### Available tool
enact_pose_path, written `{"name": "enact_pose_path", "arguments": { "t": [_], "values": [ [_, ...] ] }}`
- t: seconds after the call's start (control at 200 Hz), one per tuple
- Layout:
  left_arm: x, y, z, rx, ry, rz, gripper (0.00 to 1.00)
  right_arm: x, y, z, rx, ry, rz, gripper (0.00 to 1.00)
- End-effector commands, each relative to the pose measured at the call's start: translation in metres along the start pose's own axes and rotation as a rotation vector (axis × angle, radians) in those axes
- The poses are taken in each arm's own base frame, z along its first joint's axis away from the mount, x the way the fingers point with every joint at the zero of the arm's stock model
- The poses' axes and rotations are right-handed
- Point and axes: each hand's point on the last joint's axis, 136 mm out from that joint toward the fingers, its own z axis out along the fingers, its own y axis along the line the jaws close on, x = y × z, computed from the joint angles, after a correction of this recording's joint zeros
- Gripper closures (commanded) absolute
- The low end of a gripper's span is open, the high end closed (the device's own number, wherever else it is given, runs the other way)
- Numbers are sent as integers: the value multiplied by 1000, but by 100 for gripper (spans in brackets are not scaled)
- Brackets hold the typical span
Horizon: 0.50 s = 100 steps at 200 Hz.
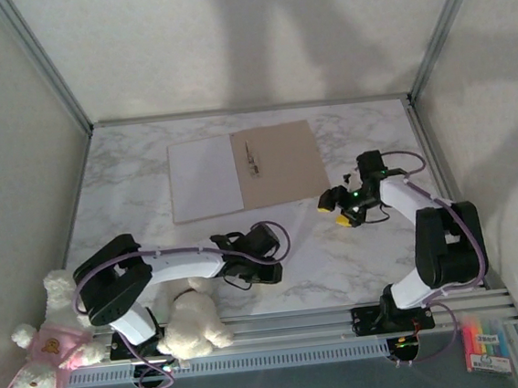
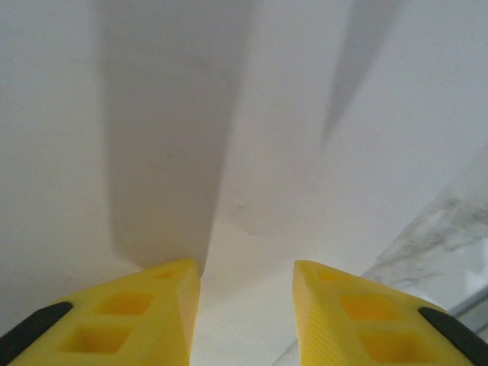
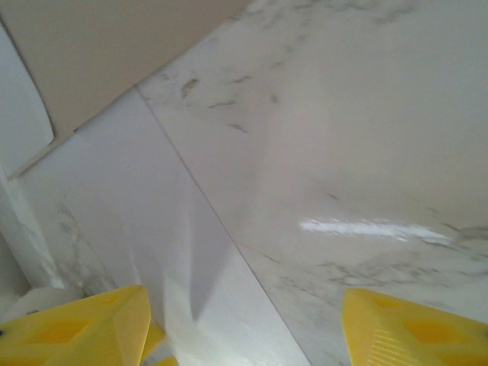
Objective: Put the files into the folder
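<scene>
An open tan folder [image 1: 279, 164] lies at 12 o'clock on the marble table [image 1: 130, 188], with a white sheet [image 1: 204, 178] on its left half. A second sheet [image 1: 314, 244] lies loose at 6 o'clock from the folder, between the arms. The left gripper [image 2: 245, 305] hovers low over this sheet, jaws apart and nothing between them. The right gripper [image 1: 337, 210], at the sheet's 2 o'clock corner, is spread wide and empty.

Likely risks: the flat, floppy sheet offers no raised edge, so a pinch may crumple it or push it away. If it is dragged toward 12 o'clock, it may shove the folder or catch on its rim.
</scene>
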Motion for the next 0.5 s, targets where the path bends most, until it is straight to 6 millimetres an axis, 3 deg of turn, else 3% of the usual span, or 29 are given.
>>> {"name": "enact_pose_path", "arguments": {
  "t": [0.0, 0.2, 0.496],
  "values": [
    [-20, 23, -16, -79, -96, -114, 50, -8, 23, 5, -35, 0, -101, 32],
    [-57, 40, -37, -87, -261, -271, 38, -6, 37, 32, -30, 63, -159, 31],
    [-79, 82, -42, -108, -352, -389, 30, -2, 55, 65, -44, 117, -197, 31]
  ]
}}
